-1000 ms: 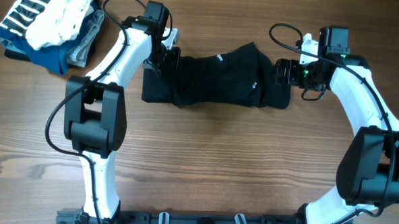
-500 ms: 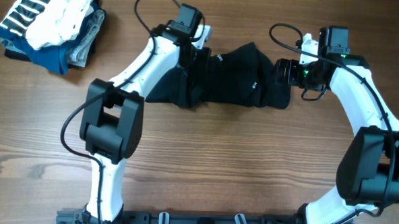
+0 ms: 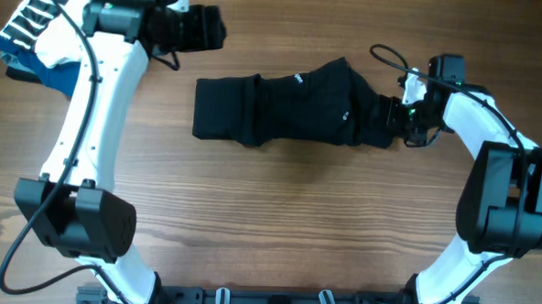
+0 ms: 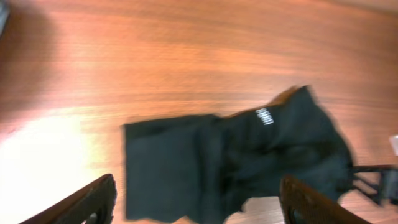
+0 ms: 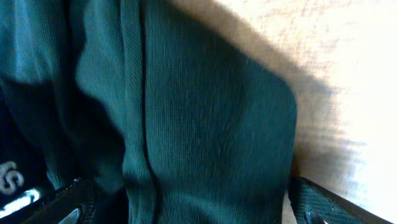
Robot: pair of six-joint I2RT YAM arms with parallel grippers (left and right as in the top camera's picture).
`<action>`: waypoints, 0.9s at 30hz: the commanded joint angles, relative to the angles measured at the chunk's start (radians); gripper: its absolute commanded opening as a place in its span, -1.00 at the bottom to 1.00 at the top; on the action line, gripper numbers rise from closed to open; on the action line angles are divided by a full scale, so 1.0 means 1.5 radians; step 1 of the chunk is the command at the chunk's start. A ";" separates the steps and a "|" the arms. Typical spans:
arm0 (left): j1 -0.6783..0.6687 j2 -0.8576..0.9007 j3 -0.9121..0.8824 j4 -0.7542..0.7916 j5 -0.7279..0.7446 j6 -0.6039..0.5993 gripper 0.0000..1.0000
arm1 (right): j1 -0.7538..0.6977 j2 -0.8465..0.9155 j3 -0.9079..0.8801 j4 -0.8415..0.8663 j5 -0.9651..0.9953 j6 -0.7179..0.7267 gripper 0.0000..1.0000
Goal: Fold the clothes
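Observation:
The clothes (image 3: 291,112), a black garment with a small pale logo (image 3: 297,78), lie folded into a long band across the middle of the table. My left gripper (image 3: 203,28) hangs open and empty above the far side of the table, away from the band's left end. In the left wrist view the clothes (image 4: 230,162) lie below and ahead of that open left gripper (image 4: 199,211). My right gripper (image 3: 387,116) is open at the band's right end. In the right wrist view the dark fabric (image 5: 199,124) fills the space between the spread right gripper (image 5: 186,211) fingers.
A pile of other garments (image 3: 38,23), striped, white and blue, sits at the far left corner, partly under my left arm. Bare wood table (image 3: 277,216) runs in front of the black band.
My left gripper has opened, let go of the garment's left part and swung back to the far left. The right gripper has edged in over the right end.

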 commanded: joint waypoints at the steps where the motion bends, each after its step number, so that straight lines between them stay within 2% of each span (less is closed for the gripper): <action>1: 0.020 0.013 -0.001 -0.022 -0.069 0.018 0.47 | 0.001 0.035 -0.008 0.027 -0.054 0.017 0.99; 3: 0.020 0.013 -0.001 -0.021 -0.106 0.018 0.39 | 0.001 0.037 -0.011 0.054 -0.102 0.020 0.93; 4: 0.020 0.013 -0.001 -0.022 -0.111 0.018 0.35 | 0.001 0.037 -0.011 0.063 -0.114 0.033 0.62; 5: 0.020 0.013 -0.001 -0.022 -0.111 0.018 0.33 | -0.001 0.037 -0.011 0.071 -0.124 0.035 -0.16; 6: 0.020 0.013 -0.001 -0.022 -0.111 0.018 0.18 | -0.009 0.036 -0.010 0.072 -0.134 0.034 -0.82; 7: 0.020 0.013 -0.001 -0.022 -0.111 0.018 -0.08 | -0.025 0.030 -0.010 0.067 -0.138 0.034 -0.92; 12: 0.020 0.013 -0.001 -0.024 -0.124 0.018 -0.15 | -0.155 -0.039 0.004 0.045 -0.165 0.003 -0.92; 13: 0.020 0.013 -0.001 -0.026 -0.124 0.017 -0.25 | -0.182 -0.048 0.019 0.023 -0.165 -0.022 -0.92; 16: 0.020 0.013 -0.001 -0.042 -0.124 0.018 -0.18 | -0.221 -0.052 0.091 -0.080 -0.167 -0.108 -0.92; 18: 0.020 0.013 -0.001 -0.041 -0.124 0.018 -0.07 | -0.170 -0.053 0.152 -0.135 -0.172 -0.139 -0.91; 21: 0.020 0.013 -0.001 -0.039 -0.124 0.018 -0.07 | -0.068 -0.053 0.221 -0.185 -0.164 -0.143 -0.91; 27: 0.020 0.012 -0.001 -0.038 -0.106 0.015 0.10 | 0.175 -0.051 0.233 -0.122 -0.131 -0.065 -0.92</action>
